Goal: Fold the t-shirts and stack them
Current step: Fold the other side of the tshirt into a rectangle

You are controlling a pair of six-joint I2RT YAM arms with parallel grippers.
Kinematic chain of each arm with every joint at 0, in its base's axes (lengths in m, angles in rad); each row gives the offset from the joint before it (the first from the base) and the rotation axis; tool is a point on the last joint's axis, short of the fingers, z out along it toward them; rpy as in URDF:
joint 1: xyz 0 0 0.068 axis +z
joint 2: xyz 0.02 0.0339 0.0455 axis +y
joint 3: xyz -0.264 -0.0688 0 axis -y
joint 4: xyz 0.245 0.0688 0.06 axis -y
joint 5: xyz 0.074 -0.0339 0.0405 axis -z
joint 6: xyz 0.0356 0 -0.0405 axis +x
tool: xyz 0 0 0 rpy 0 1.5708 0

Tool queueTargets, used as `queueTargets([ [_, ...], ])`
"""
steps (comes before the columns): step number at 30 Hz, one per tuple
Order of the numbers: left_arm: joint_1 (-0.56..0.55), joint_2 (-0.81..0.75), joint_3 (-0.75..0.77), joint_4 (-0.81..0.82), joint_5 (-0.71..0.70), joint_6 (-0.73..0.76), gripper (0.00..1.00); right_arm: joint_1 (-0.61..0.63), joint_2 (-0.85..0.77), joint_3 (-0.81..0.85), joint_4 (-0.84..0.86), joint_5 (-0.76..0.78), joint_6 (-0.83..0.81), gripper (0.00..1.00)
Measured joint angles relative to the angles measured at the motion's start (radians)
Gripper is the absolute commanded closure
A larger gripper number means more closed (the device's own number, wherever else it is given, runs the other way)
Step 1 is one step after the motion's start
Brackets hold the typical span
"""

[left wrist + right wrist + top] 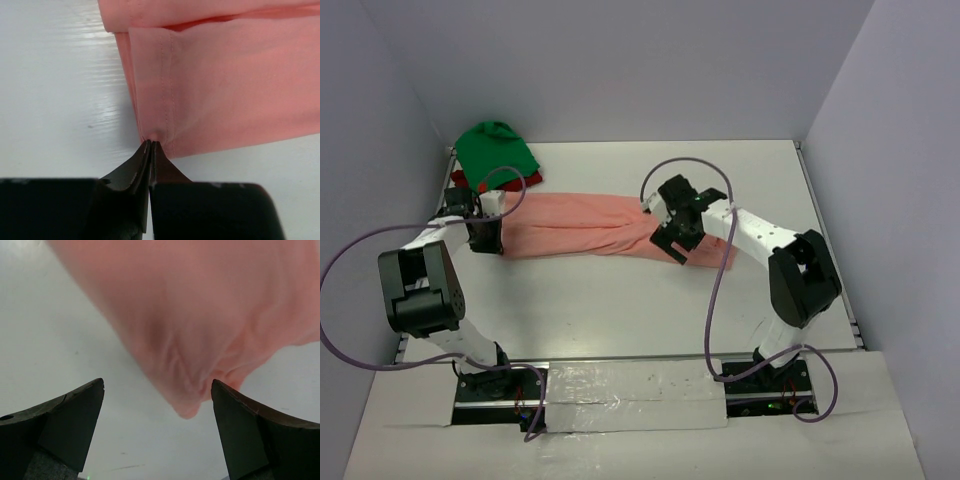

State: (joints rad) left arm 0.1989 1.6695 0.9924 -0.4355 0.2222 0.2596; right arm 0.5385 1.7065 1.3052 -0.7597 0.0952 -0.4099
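A: Where was the salmon-pink t-shirt [590, 225]?

B: It lay stretched in a long band across the middle of the worktop [620, 310], between the 2 arms.

A: And the left jaws?

B: They were pressed together at its left end, at the corner of a stitched hem. They seemed to pinch the cloth's edge, though the tips hid the contact.

A: The right jaws?

B: They stood wide apart, gripping nothing. The shirt's bunched, blurred right end lay just ahead of them.

A: The other 2?

B: The green t-shirt [498, 150] sat crumpled at the far left corner, on the dark red t-shirt [470, 183]; only an edge of that one showed.
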Motion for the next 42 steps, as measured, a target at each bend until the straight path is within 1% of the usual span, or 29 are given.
queueTargets([
  [4, 0.028, -0.009, 0.0, 0.02, -0.02, 0.014, 0.93, 0.049, 0.014, -0.078, -0.035, -0.02, -0.015, 0.07],
  [10, 0.043, -0.009, 0.0, 0.03, -0.035, 0.025, 0.92, 0.068, 0.018, -0.097, -0.036, -0.033, -0.021, 0.08],
  [13, 0.044, -0.009, 0.0, 0.03, -0.035, 0.031, 0.92, 0.076, 0.007, -0.125, 0.013, -0.032, -0.014, 0.08],
  [15, 0.045, -0.009, 0.0, 0.03, -0.035, 0.032, 0.92, 0.082, -0.019, -0.169, 0.069, -0.029, -0.007, 0.11],
  [18, 0.045, -0.009, 0.0, 0.031, -0.032, 0.032, 0.92, 0.091, -0.069, -0.229, 0.154, -0.024, -0.002, 0.19],
  [21, 0.045, -0.009, 0.0, 0.033, -0.029, 0.031, 0.92, 0.092, -0.081, -0.232, 0.22, -0.016, 0.003, 0.42],
  [22, 0.045, -0.009, 0.0, 0.033, -0.027, 0.031, 0.92, 0.092, -0.076, -0.23, 0.241, -0.014, 0.002, 0.49],
  [23, 0.045, -0.009, 0.0, 0.034, -0.027, 0.031, 0.92, 0.092, -0.07, -0.226, 0.256, -0.01, 0.003, 0.52],
  [25, 0.045, -0.011, 0.0, 0.034, -0.025, 0.031, 0.92, 0.092, -0.05, -0.22, 0.273, -0.01, 0.005, 0.52],
  [29, 0.045, -0.029, 0.0, 0.034, -0.023, 0.031, 0.92, 0.092, 0.0, -0.211, 0.266, -0.011, 0.001, 0.39],
  [30, 0.045, -0.036, 0.0, 0.033, -0.023, 0.032, 0.92, 0.092, 0.009, -0.211, 0.259, -0.011, 0.0, 0.39],
  [31, 0.045, -0.043, 0.0, 0.033, -0.02, 0.032, 0.92, 0.092, 0.018, -0.208, 0.248, -0.01, -0.003, 0.49],
  [32, 0.045, -0.05, 0.0, 0.032, -0.018, 0.032, 0.92, 0.092, 0.03, -0.201, 0.233, -0.008, -0.008, 0.69],
  [33, 0.045, -0.056, 0.0, 0.032, -0.016, 0.032, 0.92, 0.092, 0.046, -0.191, 0.219, -0.005, -0.013, 0.99],
  [37, 0.046, -0.072, 0.0, 0.022, -0.009, 0.032, 0.92, 0.09, 0.133, -0.141, 0.17, -0.002, 0.003, 1.0],
  [42, 0.048, -0.076, 0.0, -0.011, -0.009, 0.035, 0.92, 0.089, 0.18, -0.078, 0.09, 0.018, -0.003, 1.0],
])
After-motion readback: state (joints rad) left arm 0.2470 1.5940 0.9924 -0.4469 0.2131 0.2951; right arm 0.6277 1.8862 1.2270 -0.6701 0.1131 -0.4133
